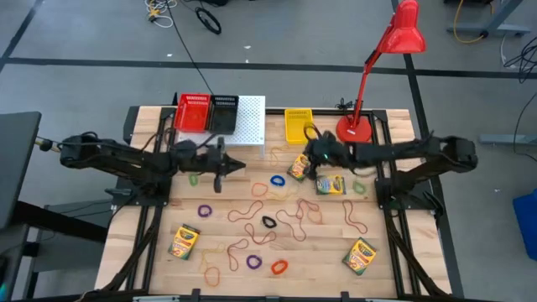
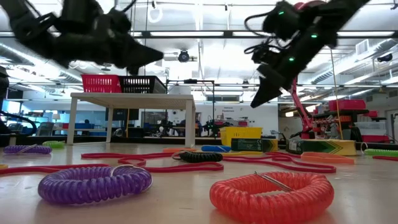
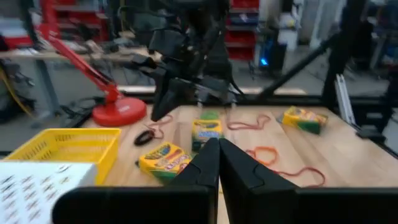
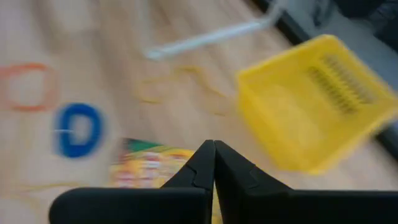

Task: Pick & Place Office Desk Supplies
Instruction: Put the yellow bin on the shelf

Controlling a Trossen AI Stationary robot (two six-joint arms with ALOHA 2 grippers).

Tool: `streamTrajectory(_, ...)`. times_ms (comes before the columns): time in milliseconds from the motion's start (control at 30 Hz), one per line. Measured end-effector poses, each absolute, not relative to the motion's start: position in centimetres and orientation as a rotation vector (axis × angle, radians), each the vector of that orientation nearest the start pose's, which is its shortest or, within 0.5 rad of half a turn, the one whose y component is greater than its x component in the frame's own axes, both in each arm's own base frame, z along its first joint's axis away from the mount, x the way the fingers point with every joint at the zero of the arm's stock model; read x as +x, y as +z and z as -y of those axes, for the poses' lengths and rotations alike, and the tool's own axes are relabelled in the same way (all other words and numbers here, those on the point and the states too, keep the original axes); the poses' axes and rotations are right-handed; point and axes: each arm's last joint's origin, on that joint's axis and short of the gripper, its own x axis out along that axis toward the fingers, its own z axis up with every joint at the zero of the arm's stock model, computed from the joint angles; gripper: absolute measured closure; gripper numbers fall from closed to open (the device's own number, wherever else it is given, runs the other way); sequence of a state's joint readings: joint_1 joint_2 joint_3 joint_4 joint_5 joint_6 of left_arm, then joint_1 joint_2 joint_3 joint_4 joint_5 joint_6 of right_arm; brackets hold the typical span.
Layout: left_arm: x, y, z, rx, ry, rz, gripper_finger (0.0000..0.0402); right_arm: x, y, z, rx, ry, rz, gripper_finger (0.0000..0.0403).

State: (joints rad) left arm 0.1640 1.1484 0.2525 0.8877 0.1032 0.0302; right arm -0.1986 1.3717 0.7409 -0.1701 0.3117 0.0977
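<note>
Both jaws pinched shut, empty. My right gripper hangs by the yellow basket, above a crayon box, prob. next pick. Left gripper moves farther off.

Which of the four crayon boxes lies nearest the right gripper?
The crayon box beside the blue loop, just below the yellow basket; the right gripper hovers almost over it.

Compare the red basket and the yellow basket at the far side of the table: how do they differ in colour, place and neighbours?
The red basket sits far left in the row of containers, touching a black basket. The yellow basket stands apart on the other side of the white perforated stand, nearer the red lamp. The right gripper hangs beside the yellow one; the left gripper hangs in front of the red and black pair. Both are small open baskets.
</note>
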Motion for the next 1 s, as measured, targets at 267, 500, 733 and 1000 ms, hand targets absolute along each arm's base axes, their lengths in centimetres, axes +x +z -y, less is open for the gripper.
streamTrajectory(267, 17.5, 16.7, -2.9, 0.009, 0.126, 0.079, 0.0391, 29.3, 20.4, 10.4, -0.115, -0.462, -1.034, 0.0315)
streamTrajectory(500, 16.0, 15.9, -2.9, 0.007, 0.171, 0.101, 0.0391, 30.7, 19.2, 12.1, -0.239, -0.381, -1.167, 0.0285)
streamTrajectory(733, 16.0, 15.6, -2.9, -0.029, 0.203, 0.085, 0.0391, 30.6, 17.8, 13.6, -0.294, -0.375, -1.228, 0.0282)
streamTrajectory(1000, 16.0, 15.6, -2.9, -0.028, 0.201, 0.085, 0.0391, 30.7, 16.4, 14.7, -0.281, -0.353, -1.258, 0.0296)
